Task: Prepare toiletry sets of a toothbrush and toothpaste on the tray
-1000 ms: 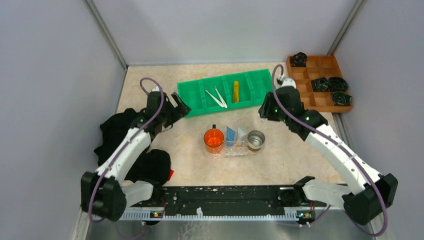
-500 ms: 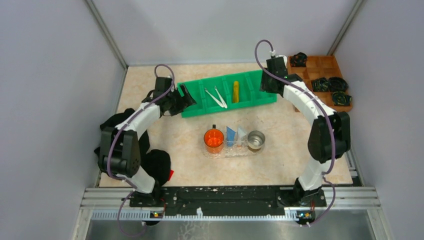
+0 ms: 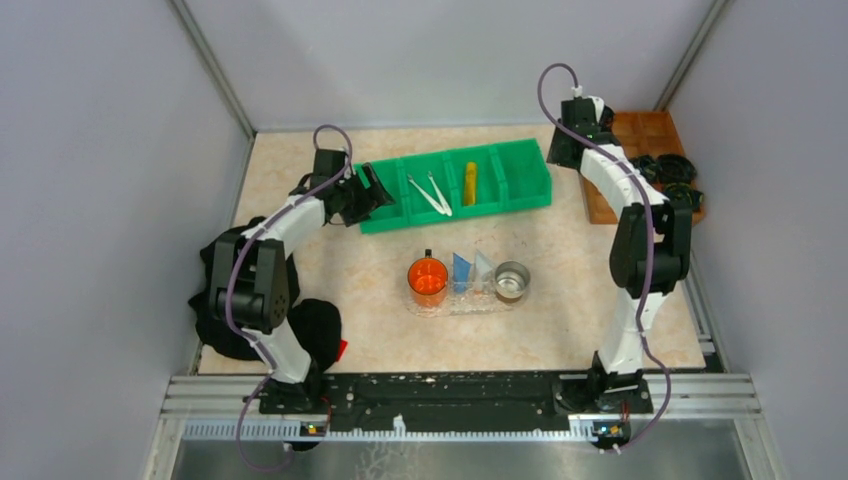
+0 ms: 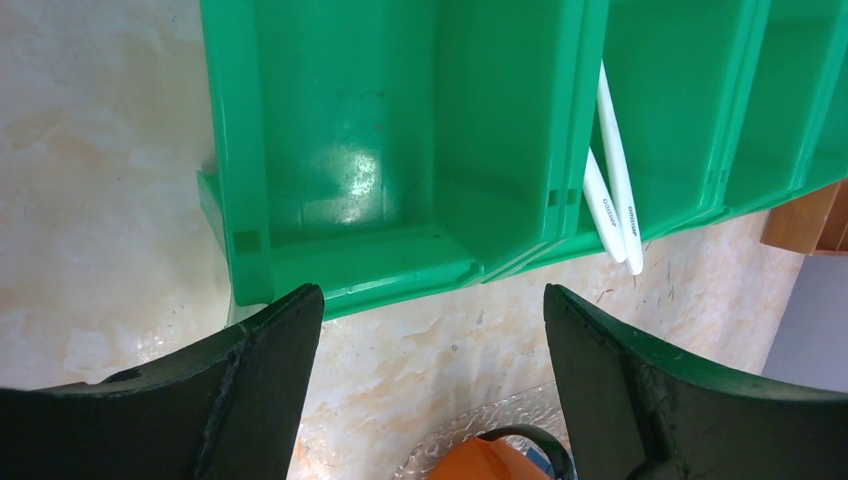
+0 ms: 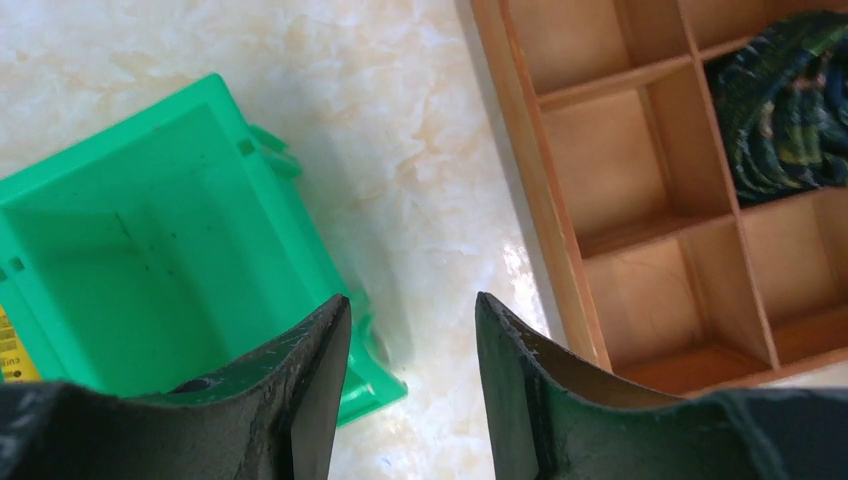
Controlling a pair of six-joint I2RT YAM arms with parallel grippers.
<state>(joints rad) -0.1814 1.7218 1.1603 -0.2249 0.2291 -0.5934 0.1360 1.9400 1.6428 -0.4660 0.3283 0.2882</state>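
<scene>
Two toothbrushes [image 3: 432,195], three toothpaste tubes [image 3: 461,270], two cups [image 3: 428,278], one tray [image 3: 470,304], one green bin [image 3: 526,176]

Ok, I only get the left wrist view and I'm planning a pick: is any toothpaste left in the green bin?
Observer: Yes, one yellow tube, in the compartment right of the toothbrushes.
Operator: What's on the tray?
Observer: A blue tube and a white tube, between an orange cup and a metal cup.
Operator: And the right gripper?
Observer: Open, over the gap between the bin and the wooden box.
</scene>
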